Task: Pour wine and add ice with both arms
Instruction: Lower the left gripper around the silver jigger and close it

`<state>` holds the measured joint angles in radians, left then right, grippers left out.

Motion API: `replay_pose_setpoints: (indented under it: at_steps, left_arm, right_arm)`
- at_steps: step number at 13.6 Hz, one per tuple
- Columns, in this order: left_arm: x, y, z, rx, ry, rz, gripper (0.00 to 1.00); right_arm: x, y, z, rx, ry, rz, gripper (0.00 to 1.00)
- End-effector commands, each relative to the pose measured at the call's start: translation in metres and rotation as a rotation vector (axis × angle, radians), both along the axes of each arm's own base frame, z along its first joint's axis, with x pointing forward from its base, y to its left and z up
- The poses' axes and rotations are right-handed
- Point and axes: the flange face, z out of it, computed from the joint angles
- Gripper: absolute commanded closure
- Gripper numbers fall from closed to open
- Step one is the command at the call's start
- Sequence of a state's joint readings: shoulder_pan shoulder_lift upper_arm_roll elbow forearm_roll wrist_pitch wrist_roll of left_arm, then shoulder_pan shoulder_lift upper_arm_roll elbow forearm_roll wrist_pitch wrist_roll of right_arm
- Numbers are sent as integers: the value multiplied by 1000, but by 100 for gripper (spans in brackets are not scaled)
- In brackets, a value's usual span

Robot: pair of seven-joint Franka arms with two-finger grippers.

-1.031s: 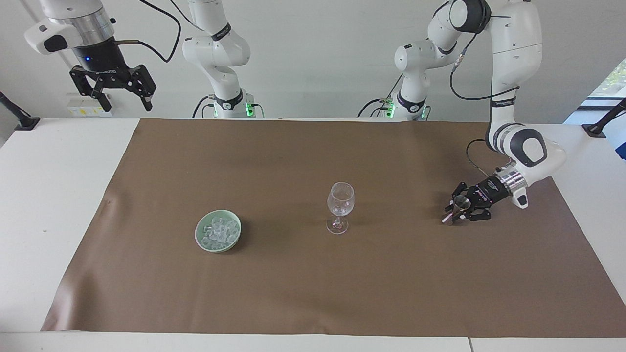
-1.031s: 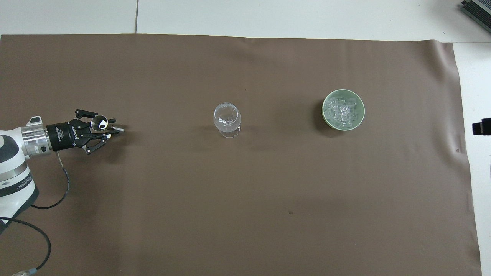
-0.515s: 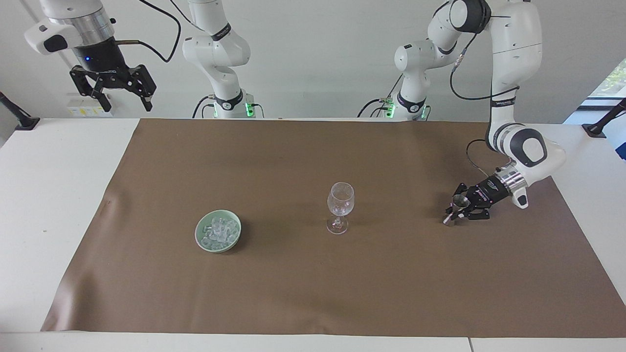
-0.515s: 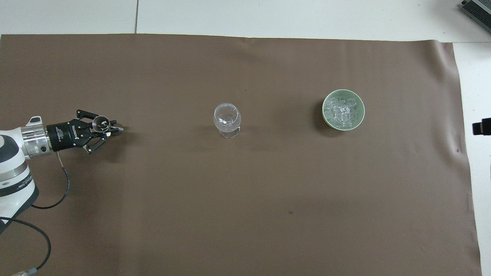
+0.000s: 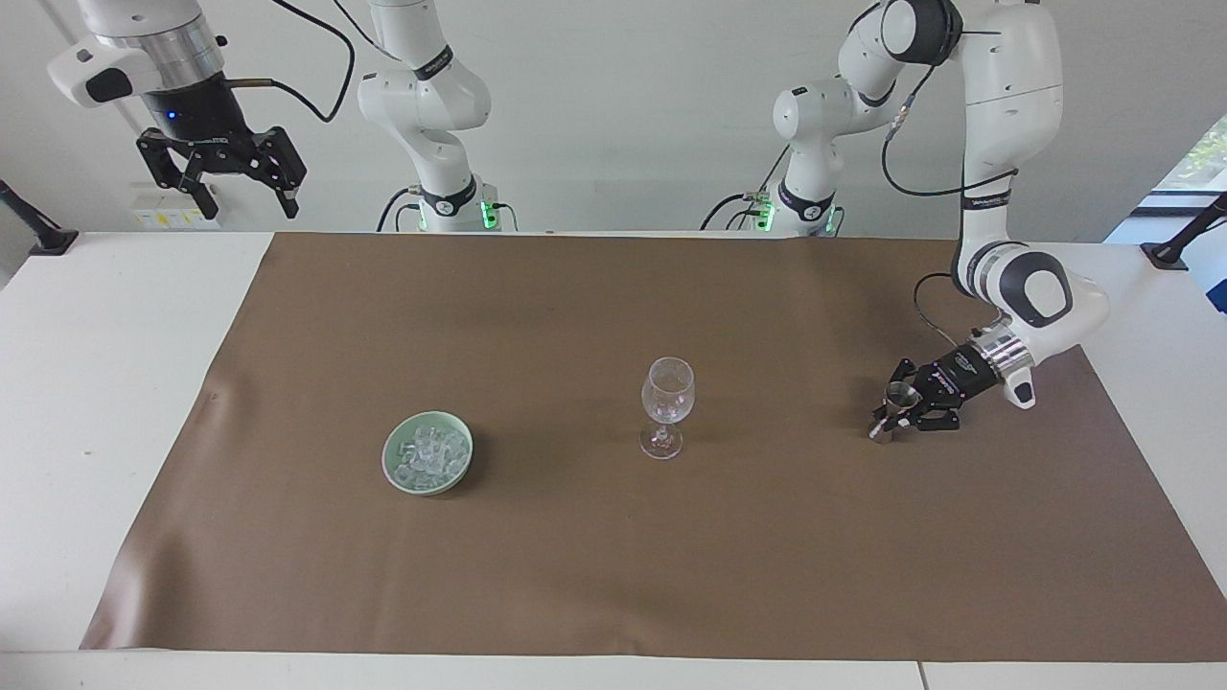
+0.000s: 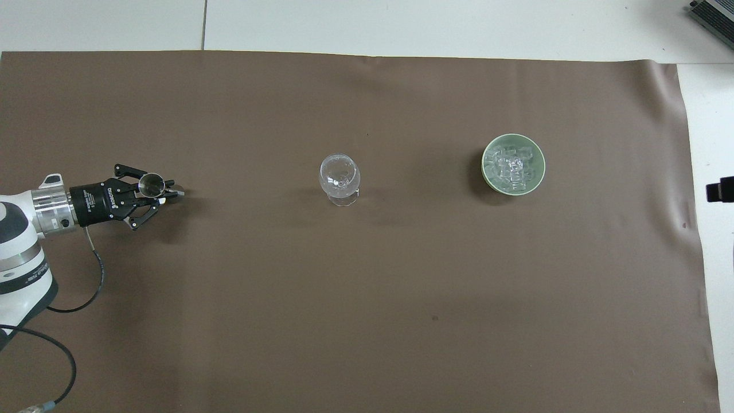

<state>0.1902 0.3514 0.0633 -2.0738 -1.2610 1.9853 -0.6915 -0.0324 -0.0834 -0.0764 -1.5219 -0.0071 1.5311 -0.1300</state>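
Left gripper (image 5: 893, 420) now clamped tight on small metal measuring cup (image 5: 898, 402), jaws wider a second ago; cup standing on brown mat (image 5: 613, 575) toward left arm's end. Grasp made, lift and pour into wine glass (image 5: 667, 402) likely next. Right gripper (image 5: 222, 172) waiting high off the mat, jaws wide, nothing held. Ice (image 5: 429, 452) in green bowl (image 5: 395, 470). Bare mat between cup and glass; mat edges well apart.

You see a wine glass (image 5: 667, 405) mid-table (image 5: 115, 383), a bowl (image 5: 428, 453) (holding ice (image 5: 429, 450)) toward the right arm's end, a metal cup (image 5: 893, 410) toward the left arm's.
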Motion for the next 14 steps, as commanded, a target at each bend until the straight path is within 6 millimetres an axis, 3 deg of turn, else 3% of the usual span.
replay_pose_setpoints:
  at_steps: [1,9,12,14]
  left_arm:
    - [-8,1,4,-3,-9,22,100]
    - [0,2,14,-26,-20,10,100]
    - [6,-9,24,-52,13,-6,100]
    - [12,-23,43,-57,15,-14,100]
  right_arm:
    - [-4,0,0,19,4,14,0]
    - [-4,0,0,19,4,14,0]
    - [-4,0,0,19,4,14,0]
    - [-4,0,0,19,4,14,0]
